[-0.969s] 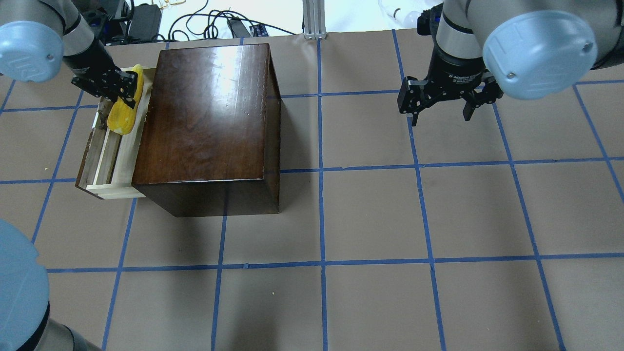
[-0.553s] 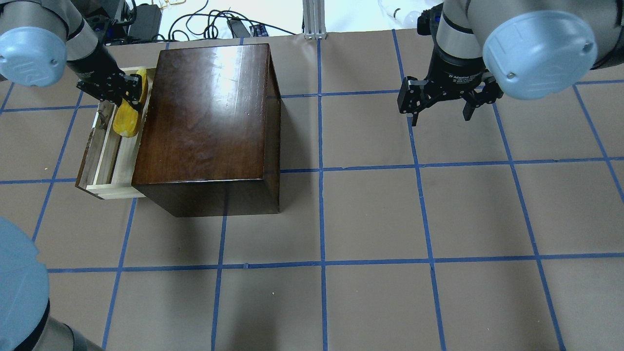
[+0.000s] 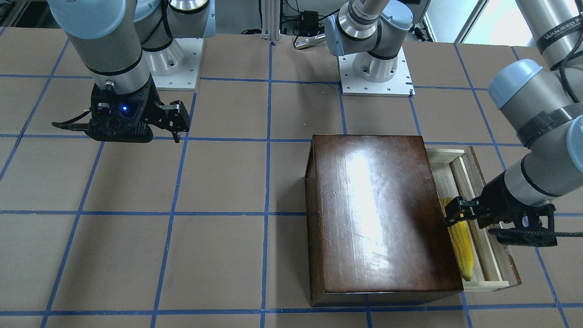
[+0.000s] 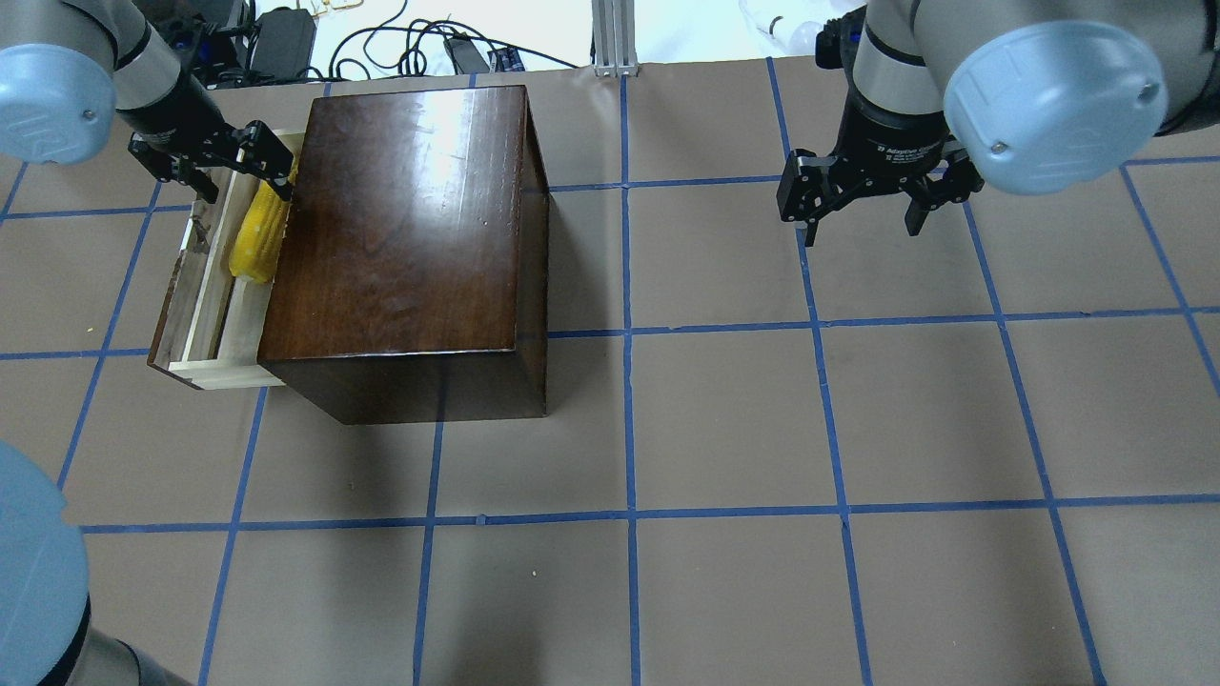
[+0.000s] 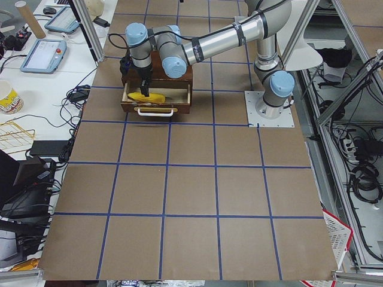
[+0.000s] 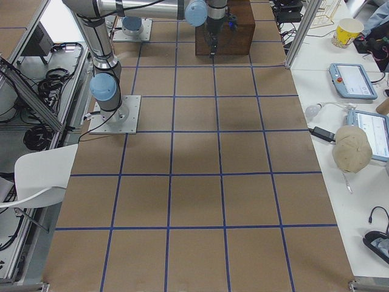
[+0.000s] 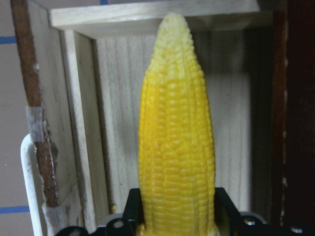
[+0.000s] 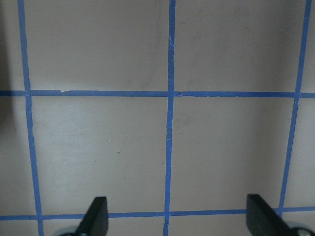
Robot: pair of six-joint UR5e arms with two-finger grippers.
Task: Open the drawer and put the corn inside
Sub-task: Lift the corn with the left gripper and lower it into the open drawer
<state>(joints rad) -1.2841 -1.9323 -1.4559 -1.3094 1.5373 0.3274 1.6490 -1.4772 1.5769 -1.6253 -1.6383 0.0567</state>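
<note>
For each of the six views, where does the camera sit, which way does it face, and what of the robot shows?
Front-facing: across table; both bases, left gripper at drawer.
Overhead: behind the shoulders, looking down; right gripper hovers.
Exterior left: table end; left arm near.
Exterior right: opposite end; right arm near.
Left wrist: fingers flank corn.
Right wrist: fingertips over bare table.
Shared: front-facing and overhead show box.

"Adaptive" printed on right pincer (image 4: 863,205) wrist; "WANJEED" on black band (image 3: 558,34) round left arm.

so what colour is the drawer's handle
White handle, clearest in the left wrist view.
</note>
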